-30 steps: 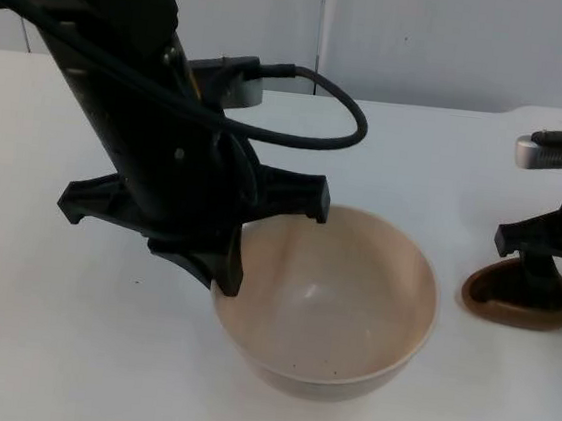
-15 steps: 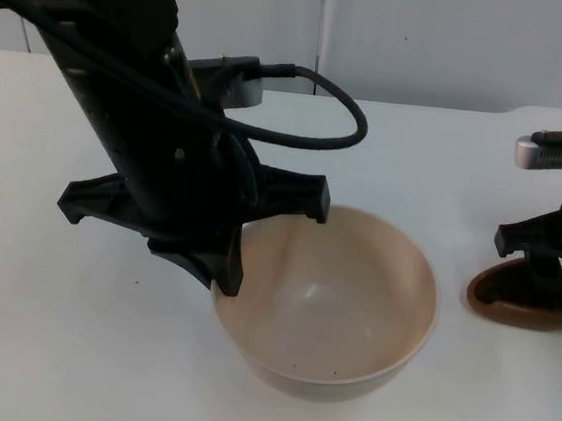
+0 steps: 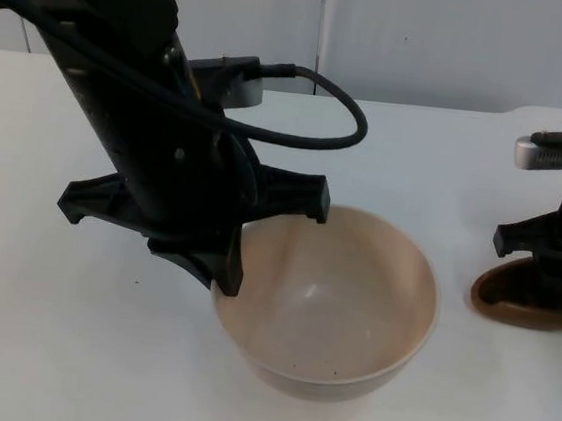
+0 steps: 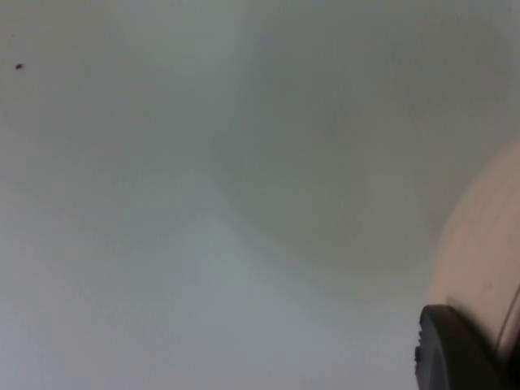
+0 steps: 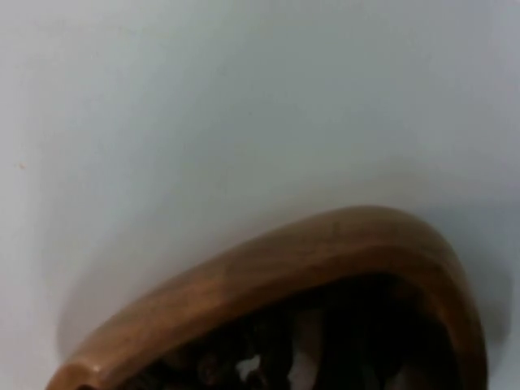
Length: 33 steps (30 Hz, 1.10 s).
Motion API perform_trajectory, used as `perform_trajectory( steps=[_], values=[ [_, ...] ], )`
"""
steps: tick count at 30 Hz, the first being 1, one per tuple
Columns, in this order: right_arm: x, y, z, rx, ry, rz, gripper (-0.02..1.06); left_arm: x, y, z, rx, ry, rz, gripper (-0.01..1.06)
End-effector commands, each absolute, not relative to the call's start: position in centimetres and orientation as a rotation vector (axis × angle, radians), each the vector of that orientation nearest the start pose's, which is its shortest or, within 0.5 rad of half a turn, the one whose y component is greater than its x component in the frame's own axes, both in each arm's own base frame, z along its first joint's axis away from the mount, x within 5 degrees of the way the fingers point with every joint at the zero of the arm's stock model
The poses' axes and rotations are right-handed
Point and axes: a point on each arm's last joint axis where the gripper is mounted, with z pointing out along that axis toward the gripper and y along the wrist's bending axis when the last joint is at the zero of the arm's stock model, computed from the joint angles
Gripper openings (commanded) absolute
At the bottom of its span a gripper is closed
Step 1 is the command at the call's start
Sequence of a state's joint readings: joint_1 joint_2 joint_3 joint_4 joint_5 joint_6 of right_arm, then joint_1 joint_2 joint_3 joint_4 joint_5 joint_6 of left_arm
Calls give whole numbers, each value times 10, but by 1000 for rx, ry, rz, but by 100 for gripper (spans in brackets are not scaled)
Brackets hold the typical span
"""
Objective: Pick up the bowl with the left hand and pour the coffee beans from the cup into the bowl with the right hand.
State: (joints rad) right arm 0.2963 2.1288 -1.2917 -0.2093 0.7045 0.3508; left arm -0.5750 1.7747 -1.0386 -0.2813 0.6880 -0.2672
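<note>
Bowl (image 3: 337, 302) first: you are looking at a beige one sitting near the front of the white table (image 3: 38, 326), slightly right of the middle, with a few dark specks lying on its inner bottom. Your left gripper (image 3: 247, 242) is reaching down at its left rim, one black finger standing outside the wall and the other going in over the rim, so the fingers are closed on that rim. Through the left wrist camera you are seeing the bowl's pale outer wall (image 4: 479, 260) touching a black fingertip (image 4: 455, 353), with bare table beside it.

Well apart, at the table's right edge, a brown wooden cup (image 3: 526, 297) is holding dark coffee beans (image 5: 268, 353); the right wrist camera is showing its curved rim (image 5: 268, 268) with the beans inside. Your right gripper (image 3: 556, 268) is standing over that cup with a finger reaching down into it; whether its fingers are gripping the wall you cannot tell.
</note>
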Motion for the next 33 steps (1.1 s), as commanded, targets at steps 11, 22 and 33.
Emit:
perform_trajectory(
  steps=[11, 22, 33],
  values=[
    [378, 105, 98, -151, 2978, -147, 39, 267, -194, 174, 166, 2969, -431, 0],
    [378, 105, 98, -149, 2979, -145, 27, 267, -194, 174, 166, 2969, -431, 0],
    [378, 105, 98, -149, 2979, -145, 22, 267, -194, 174, 165, 2967, -431, 0]
  ],
)
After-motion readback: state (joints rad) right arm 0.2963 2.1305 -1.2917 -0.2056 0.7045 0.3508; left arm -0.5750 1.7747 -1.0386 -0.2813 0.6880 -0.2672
